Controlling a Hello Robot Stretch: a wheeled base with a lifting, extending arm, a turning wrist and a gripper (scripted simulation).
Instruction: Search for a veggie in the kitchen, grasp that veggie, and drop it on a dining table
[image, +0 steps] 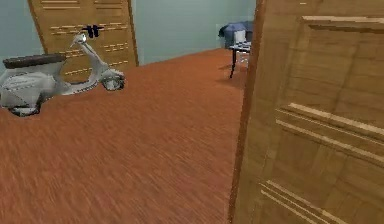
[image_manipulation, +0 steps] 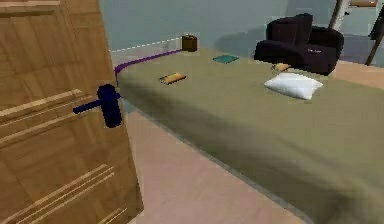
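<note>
A wooden panelled door (image: 310, 120) stands close at the forward view's right. The same kind of door (image_manipulation: 55, 130), with a blue handle (image_manipulation: 108, 103), takes up the arm side view's left. Beyond it lies a wide bed (image_manipulation: 260, 140) with an olive cover. On the bed are a white pillow (image_manipulation: 293, 85), a small brown thing (image_manipulation: 173, 78) and a flat teal thing (image_manipulation: 226, 59).
A grey scooter (image: 55, 80) is parked at the forward view's left before wooden double doors (image: 85, 30). A small dark table (image: 238, 60) and a blue couch (image: 235, 33) stand far back. A dark armchair (image_manipulation: 300, 45) and a small box (image_manipulation: 189, 42) sit behind the bed. Open red-brown floor (image: 150, 140) lies ahead.
</note>
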